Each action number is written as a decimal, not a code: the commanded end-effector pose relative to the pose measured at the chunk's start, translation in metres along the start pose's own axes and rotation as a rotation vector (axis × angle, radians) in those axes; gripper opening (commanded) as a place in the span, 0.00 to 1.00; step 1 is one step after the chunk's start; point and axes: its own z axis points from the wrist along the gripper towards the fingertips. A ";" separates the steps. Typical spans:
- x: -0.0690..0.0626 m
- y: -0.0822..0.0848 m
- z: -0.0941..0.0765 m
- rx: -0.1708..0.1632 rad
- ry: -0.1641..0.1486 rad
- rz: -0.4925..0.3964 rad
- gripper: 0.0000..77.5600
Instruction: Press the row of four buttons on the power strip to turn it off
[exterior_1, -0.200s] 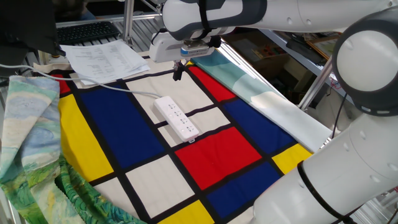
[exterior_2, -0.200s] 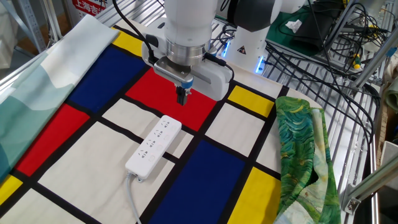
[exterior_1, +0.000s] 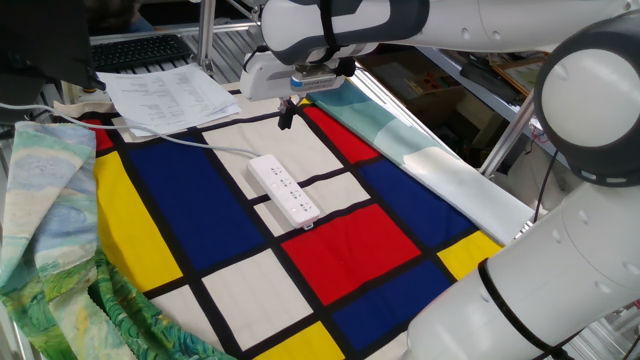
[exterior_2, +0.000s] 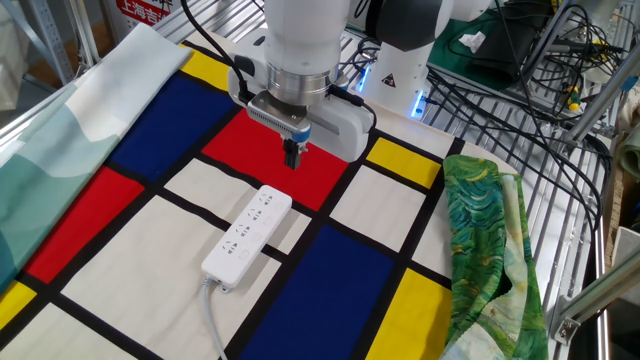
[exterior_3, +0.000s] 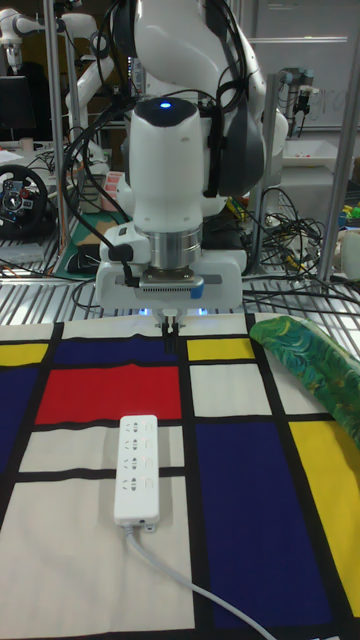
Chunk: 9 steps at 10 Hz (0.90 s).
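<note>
Strip (exterior_1: 284, 188): white bar, lying flat on the checked cloth (exterior_1: 345, 240) that covers the desk, mostly on a white panel, crossing a black line, its far end just short of the red panel in the other fixed view. Cable (exterior_2: 212, 318): white, leaves the strip's end farthest from the hand and trails off across the cloth. Top face: sockets visible as dark marks in a line; the four buttons show in the tall fixed view as small square marks in a row beside them, one next to each socket along the strip. Hand (exterior_2: 293, 156): hangs above the cloth beyond the strip's cable-free end, apart from the strip, pointing straight down; fingers appear pressed together into one dark tip with no gap seen, holding nothing. Step in hand, as judged: approach, no button yet pressed. To do it well: keep the fingers closed so they act as a single narrow probe; bring the tip over the strip's long axis at the near end; come down vertically on the first button, lightly, since the strip lies loose on soft cloth and may slide or tip if pushed off centre; lift clear before moving along the strip to the next. Risk: tip landing on a socket rather than a button. Beside the strip: green patterned fabric (exterior_2: 487, 240) well to one side; papers (exterior_1: 168, 96) beyond the cable end.
</note>
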 end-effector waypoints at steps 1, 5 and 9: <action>0.000 0.000 0.000 -0.035 0.020 0.182 0.00; 0.000 0.000 0.000 0.025 0.020 0.163 0.00; 0.000 0.000 0.000 0.018 0.021 0.160 0.00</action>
